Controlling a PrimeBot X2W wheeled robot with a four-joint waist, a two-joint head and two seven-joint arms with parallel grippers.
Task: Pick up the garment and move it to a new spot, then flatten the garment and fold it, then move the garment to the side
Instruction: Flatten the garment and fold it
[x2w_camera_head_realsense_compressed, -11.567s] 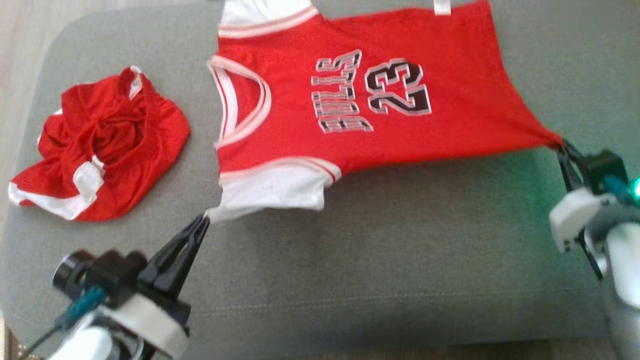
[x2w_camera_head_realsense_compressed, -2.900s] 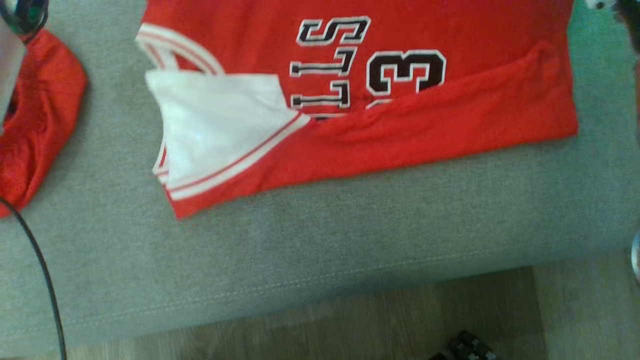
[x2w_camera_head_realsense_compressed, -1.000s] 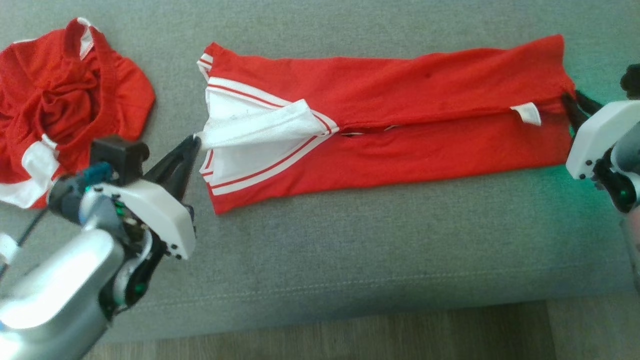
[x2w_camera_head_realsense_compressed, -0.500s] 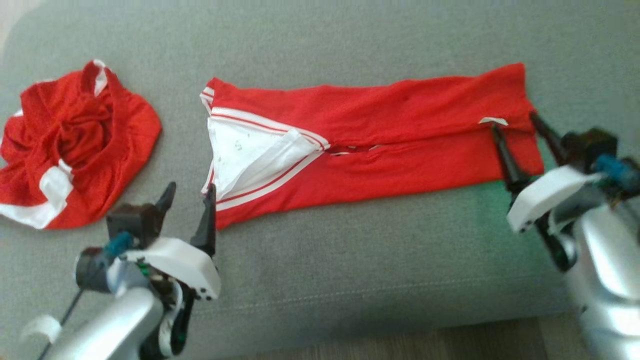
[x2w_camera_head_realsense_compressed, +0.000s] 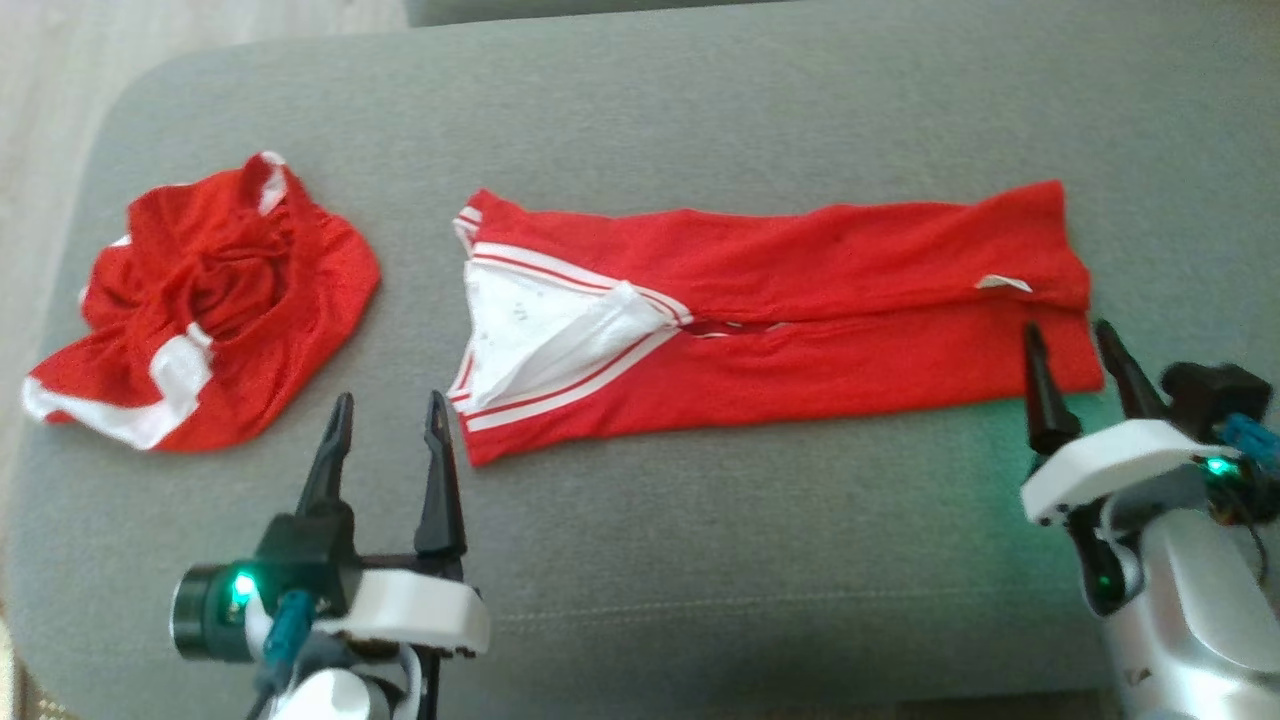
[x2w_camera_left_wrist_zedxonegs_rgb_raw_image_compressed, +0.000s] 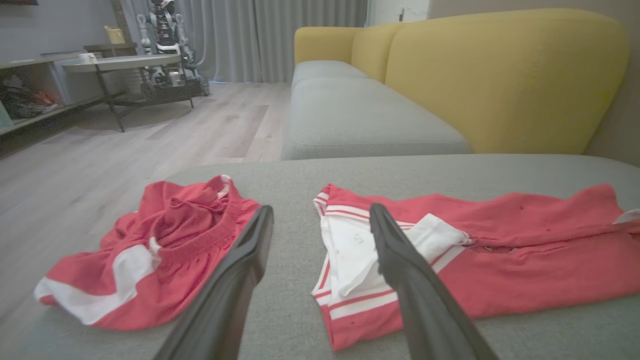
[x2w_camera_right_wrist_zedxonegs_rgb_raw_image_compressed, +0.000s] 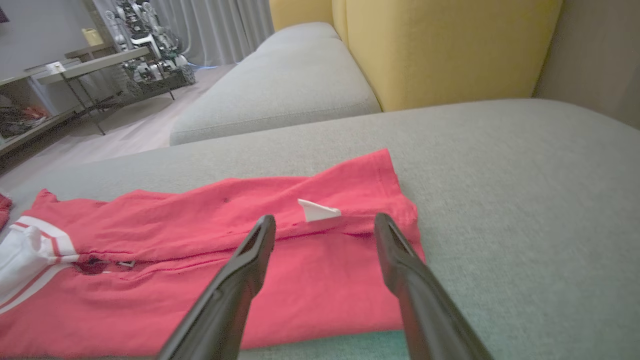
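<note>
The red jersey (x2w_camera_head_realsense_compressed: 800, 300) lies on the grey cushion (x2w_camera_head_realsense_compressed: 700, 540) folded into a long strip, both long edges turned in to meet along the middle. Its white sleeves (x2w_camera_head_realsense_compressed: 540, 330) are at the left end and a small white tag (x2w_camera_head_realsense_compressed: 1003, 284) near the right end. My left gripper (x2w_camera_head_realsense_compressed: 388, 405) is open with nothing in it, just off the strip's left near corner. My right gripper (x2w_camera_head_realsense_compressed: 1068, 330) is open too, at the right near corner. The jersey (x2w_camera_left_wrist_zedxonegs_rgb_raw_image_compressed: 490, 260) appears beyond the left fingers, and the jersey (x2w_camera_right_wrist_zedxonegs_rgb_raw_image_compressed: 225, 260) lies under the right gripper's fingers (x2w_camera_right_wrist_zedxonegs_rgb_raw_image_compressed: 250, 260).
A crumpled pair of red shorts (x2w_camera_head_realsense_compressed: 210, 300) with white trim lies on the cushion's left part; the shorts (x2w_camera_left_wrist_zedxonegs_rgb_raw_image_compressed: 150, 250) are left of my left gripper. Behind are a second grey seat (x2w_camera_left_wrist_zedxonegs_rgb_raw_image_compressed: 360, 115), a yellow sofa back (x2w_camera_left_wrist_zedxonegs_rgb_raw_image_compressed: 500, 75), wooden floor and a table (x2w_camera_left_wrist_zedxonegs_rgb_raw_image_compressed: 120, 62).
Both grippers let go of the jersey ends and opened, and the right one drew back a little toward me. The second long edge now lies folded over the middle. The camera has also shifted.
</note>
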